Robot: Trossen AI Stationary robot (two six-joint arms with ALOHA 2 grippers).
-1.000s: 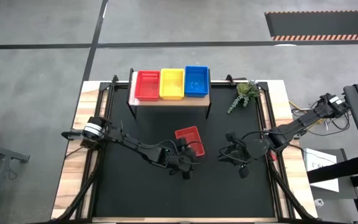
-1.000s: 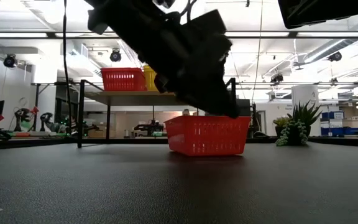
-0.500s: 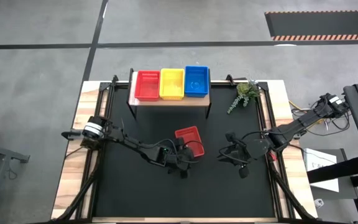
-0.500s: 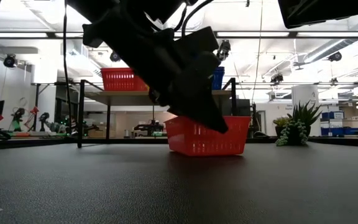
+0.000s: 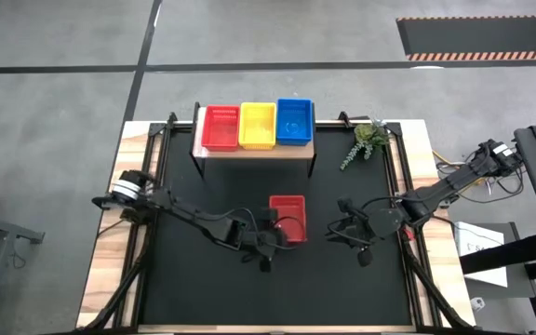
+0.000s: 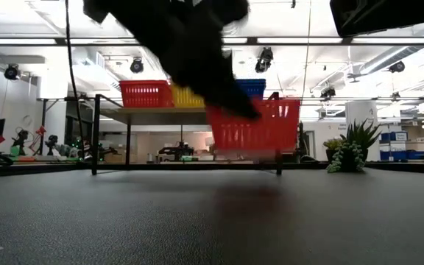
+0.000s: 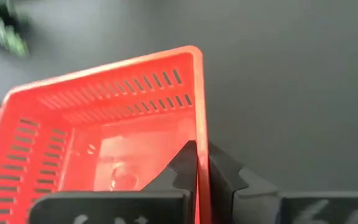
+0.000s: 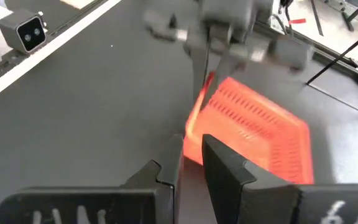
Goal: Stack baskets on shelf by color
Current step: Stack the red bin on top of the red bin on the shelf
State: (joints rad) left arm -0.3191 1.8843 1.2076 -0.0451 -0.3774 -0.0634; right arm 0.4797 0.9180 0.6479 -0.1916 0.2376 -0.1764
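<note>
A red basket (image 5: 288, 216) hangs in the air above the middle of the black table, held by my left gripper (image 5: 272, 235), which is shut on it. In the low view the red basket (image 6: 255, 125) floats clear of the tabletop. The shelf (image 5: 254, 149) stands at the far edge on its black legs. On its top sit a red basket (image 5: 220, 127), a yellow one (image 5: 257, 124) and a blue one (image 5: 294, 120), side by side. My right gripper (image 5: 339, 233) waits to the right of the held basket, its fingers (image 8: 224, 167) a little apart with nothing between them. My left gripper pinches one side wall of the red basket at its rim (image 7: 197, 134), one finger inside the basket and one outside. The fingers lie along that wall and come from the table's left side, at the basket's near left corner. The basket is lifted clear of the table, roughly level.
A small green plant (image 5: 367, 142) stands at the far right of the table, beside the shelf. The table's wooden edges (image 5: 110, 233) and black frame rails run along both sides. Open black tabletop (image 5: 203, 288) lies toward the near edge.
My left gripper has shut on the red basket's wall and risen. The basket, which stood on the table at a slant, is now lifted clear and has turned square with the table's edges.
</note>
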